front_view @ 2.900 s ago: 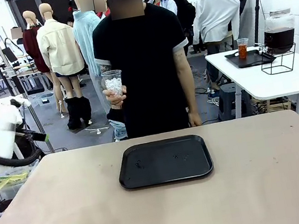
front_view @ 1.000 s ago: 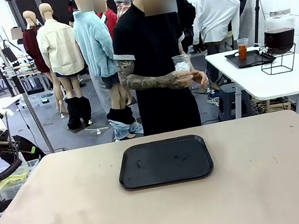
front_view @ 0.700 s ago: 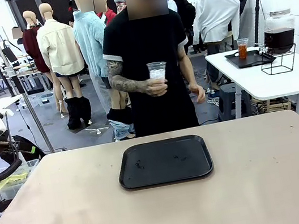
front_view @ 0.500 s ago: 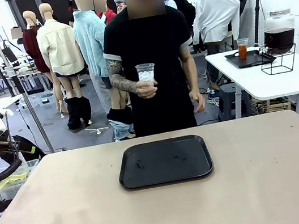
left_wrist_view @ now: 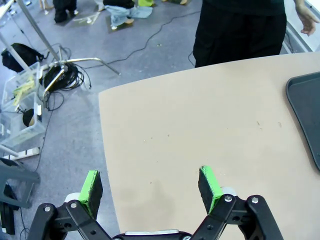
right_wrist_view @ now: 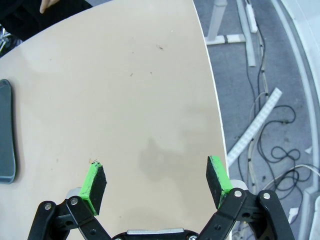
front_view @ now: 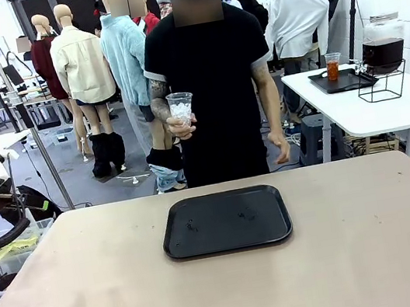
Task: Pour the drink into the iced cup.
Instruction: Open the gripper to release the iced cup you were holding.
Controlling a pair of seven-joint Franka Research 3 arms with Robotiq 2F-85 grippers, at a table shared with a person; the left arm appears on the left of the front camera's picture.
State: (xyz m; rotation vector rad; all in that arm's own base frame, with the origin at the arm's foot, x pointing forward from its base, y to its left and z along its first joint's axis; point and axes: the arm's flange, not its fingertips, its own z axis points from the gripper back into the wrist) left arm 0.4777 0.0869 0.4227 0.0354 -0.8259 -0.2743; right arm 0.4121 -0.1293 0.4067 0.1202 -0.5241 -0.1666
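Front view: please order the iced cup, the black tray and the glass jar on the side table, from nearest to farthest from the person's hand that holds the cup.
1. iced cup: in that hand, at chest height.
2. tray: below, on the near table.
3. jar: far right, on the white side table.

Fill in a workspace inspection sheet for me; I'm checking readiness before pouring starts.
Surface: tan table, bare apart from an empty black tray at its middle.
Job's things: iced cup held by the person's hand beyond the far edge; a cup of drink stands on the side table.
Clutter: nothing seen on the tan table.
Grippers: left gripper and right gripper both open, empty, over the table's edges.
Cables: coils and loose leads on the floor.
Surroundings: glass dispenser on the side table.
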